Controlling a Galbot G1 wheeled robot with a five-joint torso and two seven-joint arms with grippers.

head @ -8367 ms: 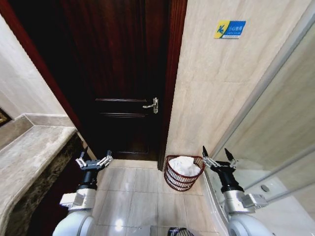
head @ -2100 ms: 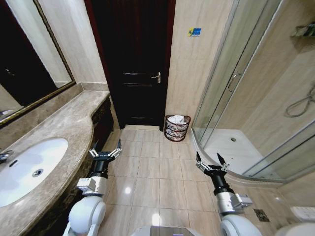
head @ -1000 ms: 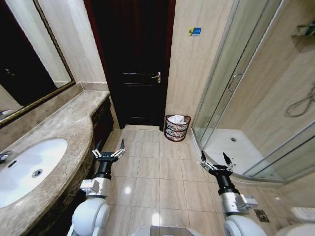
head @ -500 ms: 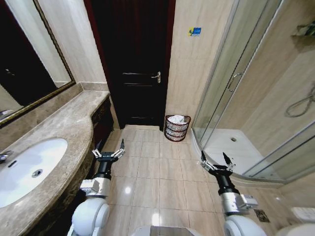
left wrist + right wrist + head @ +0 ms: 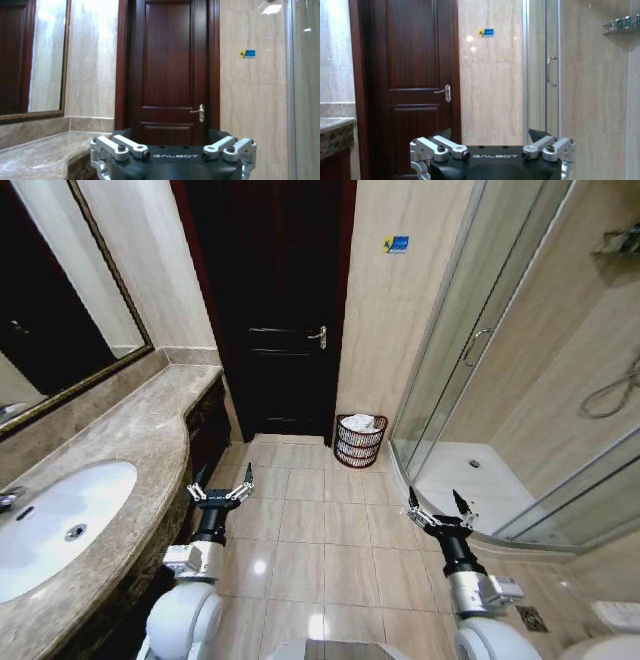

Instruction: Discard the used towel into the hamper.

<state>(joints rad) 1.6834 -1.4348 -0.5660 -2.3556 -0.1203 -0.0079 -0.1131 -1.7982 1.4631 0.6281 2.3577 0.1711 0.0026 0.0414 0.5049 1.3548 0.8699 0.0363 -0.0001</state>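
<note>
Reddish-brown and woven, the hamper (image 5: 361, 440) stands on the tiled floor (image 5: 320, 530) at the far wall, between the dark door (image 5: 275, 310) and the glass shower enclosure (image 5: 480, 380), white towel (image 5: 362, 423) inside. My left gripper (image 5: 221, 489) and right gripper (image 5: 438, 510) hang over the floor, fingers spread and empty, well apart from it.

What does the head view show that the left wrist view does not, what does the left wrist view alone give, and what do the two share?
Head view alone: the hamper on the floor beside the door, white towel inside it, the sink in the stone counter, the shower enclosure, and both grippers, left gripper and right gripper, open and empty over the tiles.

Left wrist view alone: a level, head-on look at the door panels from behind that gripper's body.

Shared: the dark door, its handle, the blue wall sign, the mirror's edge.
</note>
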